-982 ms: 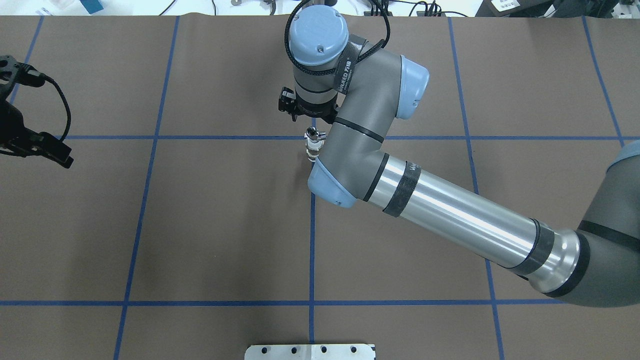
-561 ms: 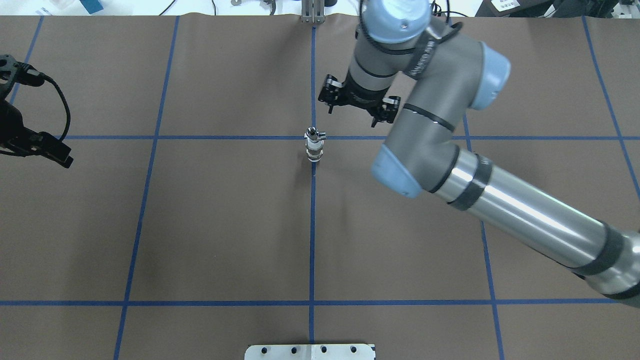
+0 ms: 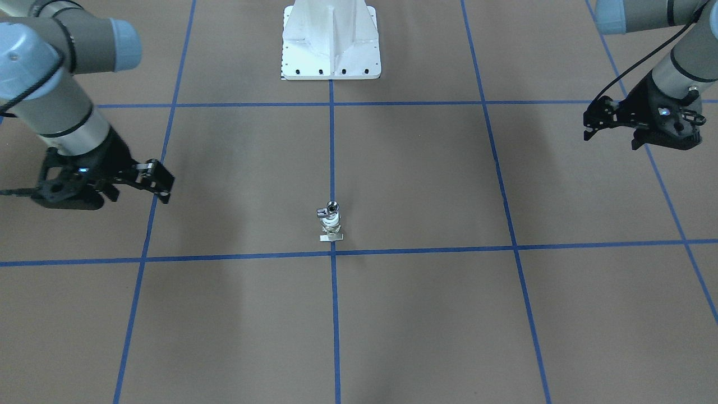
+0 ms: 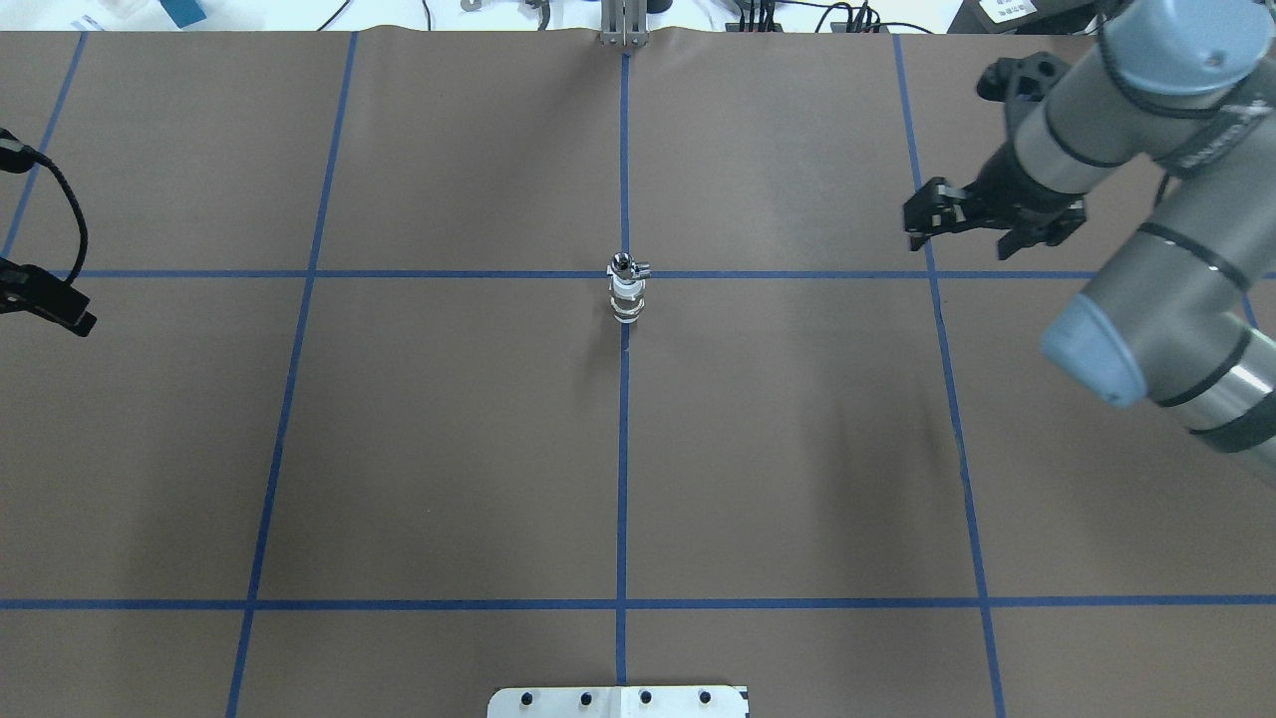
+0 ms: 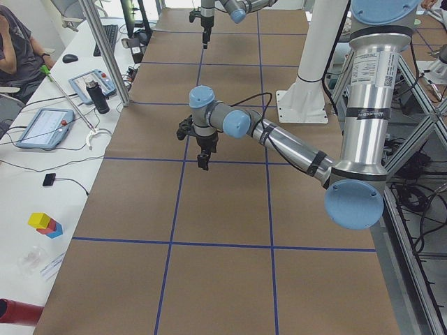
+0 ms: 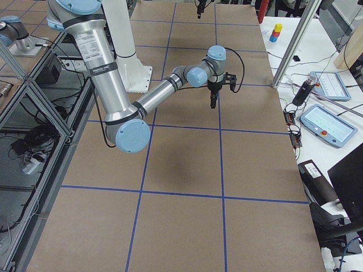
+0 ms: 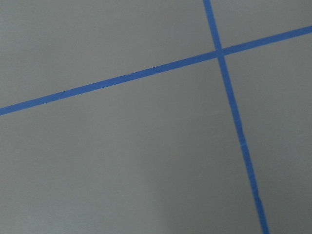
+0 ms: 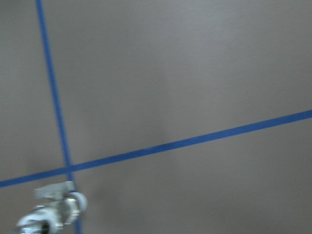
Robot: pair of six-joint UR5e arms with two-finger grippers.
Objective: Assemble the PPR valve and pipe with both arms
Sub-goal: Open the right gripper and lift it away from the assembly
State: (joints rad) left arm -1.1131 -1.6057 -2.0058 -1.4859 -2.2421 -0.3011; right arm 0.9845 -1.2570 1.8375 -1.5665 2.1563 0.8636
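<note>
- PPR valve [image 4: 628,302] stands upright at mid-frame in the overhead view, on the centre line of the blue tape lines [image 4: 449,274], just beside their crossing. White body, metal band, and a pale flat lever at its foot in the front-facing view.
- Pipe [image 4: 623,265] sits on top of the valve. It is chrome, with the side stub pointing to frame right in the overhead view.
- Right gripper [image 4: 985,231] is at upper right of the overhead view, well apart from the valve, fingers spread, empty.
- Left gripper [image 3: 611,137] is at upper right of the front-facing view, fingers spread, empty.
- In the right wrist view the valve is blurred in the lower left corner.
- White pedestal [image 3: 331,39] is at top centre of the front-facing view, on the brown mat [image 3: 426,314].
</note>
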